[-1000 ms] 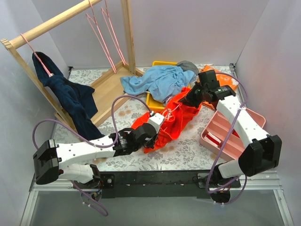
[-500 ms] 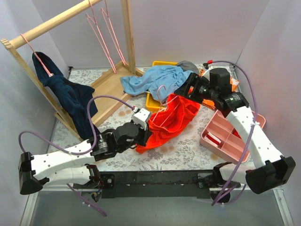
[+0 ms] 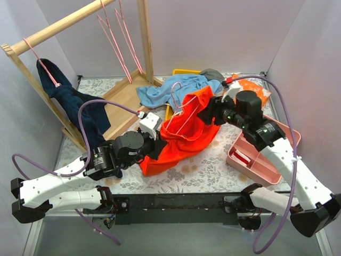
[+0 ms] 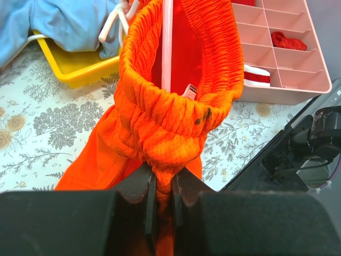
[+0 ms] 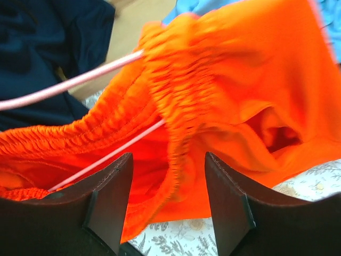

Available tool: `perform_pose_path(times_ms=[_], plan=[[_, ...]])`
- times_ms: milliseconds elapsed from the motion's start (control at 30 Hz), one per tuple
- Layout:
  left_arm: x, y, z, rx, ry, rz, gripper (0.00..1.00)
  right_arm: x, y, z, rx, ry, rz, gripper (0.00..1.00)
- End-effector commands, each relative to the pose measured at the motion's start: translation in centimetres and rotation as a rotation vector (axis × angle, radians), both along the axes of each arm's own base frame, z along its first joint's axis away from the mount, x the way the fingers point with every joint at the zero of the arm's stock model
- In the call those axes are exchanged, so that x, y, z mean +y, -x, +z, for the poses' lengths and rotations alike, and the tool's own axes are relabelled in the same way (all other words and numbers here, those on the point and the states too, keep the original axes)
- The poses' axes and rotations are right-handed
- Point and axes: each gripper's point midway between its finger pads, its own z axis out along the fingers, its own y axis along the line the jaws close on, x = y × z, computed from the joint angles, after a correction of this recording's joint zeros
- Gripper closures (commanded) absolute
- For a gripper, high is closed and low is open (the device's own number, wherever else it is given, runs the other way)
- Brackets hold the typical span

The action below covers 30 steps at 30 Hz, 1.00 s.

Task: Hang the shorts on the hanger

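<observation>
My left gripper [image 3: 155, 145] is pinched shut on the near end of the waistband, and my right gripper [image 3: 210, 113] sits at the far right edge of the same cloth. From above, the shorts [image 3: 184, 133] hang lifted in the middle of the scene, stretched between my two arms. The hanger [image 3: 173, 96] pokes its hook out at their far left corner, just beside the blue garment [image 3: 160, 90]. The rack [image 3: 69, 22] stands far left, well apart.

On the left wrist, my fingers [image 4: 137, 194] are pressed together on a bunched fold of waistband, and the shorts [image 4: 176, 122] open into a loop beyond them. One bar of the hanger [image 4: 167, 42] runs straight through that loop. The pink tray [image 4: 277, 88] lies to the right and the yellow tray [image 4: 80, 66] to the left.

On the right wrist, my fingers [image 5: 109, 208] stand spread with the gathered waistband hanging between them, and I see neither pad gripping it. Two bars of the hanger [image 5: 74, 80] come in from the left and vanish under the shorts [image 5: 256, 80]. The navy garment [image 5: 53, 37] lies beyond.

I judge the job about halfway done. The hanger is inside the waist opening, but the cloth is bunched and my left grip is carrying it. What remains is to settle the waistband evenly on the hanger and let go.
</observation>
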Motion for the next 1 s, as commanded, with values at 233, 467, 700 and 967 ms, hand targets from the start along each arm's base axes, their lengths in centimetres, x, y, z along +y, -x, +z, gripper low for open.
perform_pose_path(times_ms=[233,467,700,967], plan=[[1.4,0.2,4.4,-0.06,0.018,-0.007,1.0,-2.8,-2.8,4.9,-0.108,0.201,-0.303,0.96],[1.2,1.2,3.8,-0.033,-0.023,-0.075,1.0,-2.9,-5.2,11.6,-0.19,0.259,-0.35,0.99],[2.6,2.1,7.0,-0.066,0.077,-0.08,1.0,-0.3,-4.4,9.8,-0.219,0.255,-0.196,0.49],[6.0,2.4,9.0,-0.053,0.088,-0.003,1.0,-7.5,-5.4,13.1,-0.312,0.146,-0.459,0.14]])
